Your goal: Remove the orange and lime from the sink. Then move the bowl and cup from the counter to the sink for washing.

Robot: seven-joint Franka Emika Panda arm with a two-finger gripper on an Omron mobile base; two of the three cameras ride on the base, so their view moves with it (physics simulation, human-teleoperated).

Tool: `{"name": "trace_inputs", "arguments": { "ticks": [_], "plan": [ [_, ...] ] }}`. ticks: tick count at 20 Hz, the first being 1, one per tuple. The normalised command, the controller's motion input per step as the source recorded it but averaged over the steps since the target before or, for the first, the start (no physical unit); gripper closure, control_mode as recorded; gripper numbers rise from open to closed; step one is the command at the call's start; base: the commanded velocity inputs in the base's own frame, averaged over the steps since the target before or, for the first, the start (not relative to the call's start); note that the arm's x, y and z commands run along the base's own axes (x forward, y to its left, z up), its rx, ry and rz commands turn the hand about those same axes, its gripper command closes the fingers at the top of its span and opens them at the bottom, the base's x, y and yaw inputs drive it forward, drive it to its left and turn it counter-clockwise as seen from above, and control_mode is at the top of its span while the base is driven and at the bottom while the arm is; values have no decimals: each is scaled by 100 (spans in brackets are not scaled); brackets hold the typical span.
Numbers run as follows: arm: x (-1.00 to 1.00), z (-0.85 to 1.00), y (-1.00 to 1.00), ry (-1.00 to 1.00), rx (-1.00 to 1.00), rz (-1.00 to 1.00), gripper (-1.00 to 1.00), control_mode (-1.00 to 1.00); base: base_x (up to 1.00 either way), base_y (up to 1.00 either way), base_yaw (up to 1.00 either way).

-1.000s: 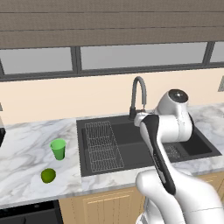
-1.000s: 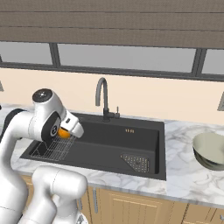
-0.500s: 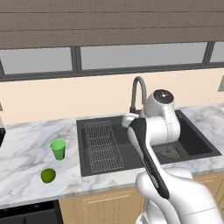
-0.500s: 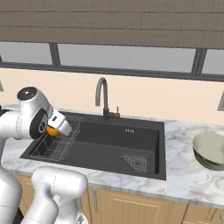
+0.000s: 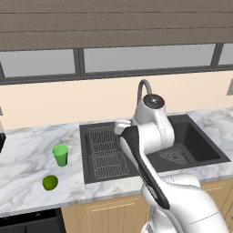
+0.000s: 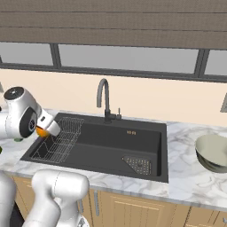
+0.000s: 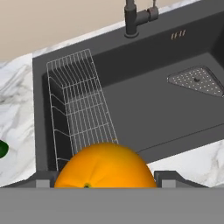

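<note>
My gripper is shut on the orange, held above the wire rack at the left end of the dark sink. In the hand view the orange sits between the two fingertips of the gripper, with the rack below. The lime lies on the marble counter left of the sink. A dark green sliver of the cup shows at the hand view's left edge. The light-green cup stands upright just behind the lime. The pale bowl rests on the counter right of the sink.
The curved grey faucet rises behind the basin's middle. A drain strainer sits at the basin's front right. My own arm crosses the sink in the left base view. A window runs along the back wall.
The arm has swung left across the rack with the orange in its grip, from over the rack's right end to over the rack's left side. Lime, cup and bowl have stayed put.
</note>
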Motion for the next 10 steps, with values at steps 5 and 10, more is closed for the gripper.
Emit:
{"name": "trace_inputs", "arguments": {
  "ticks": [5,10],
  "plan": [
    [0,0,42,5,0,5,100,-100,0,0,0],
    [0,0,43,5,0,5,100,-100,0,0,0]
  ]
}}
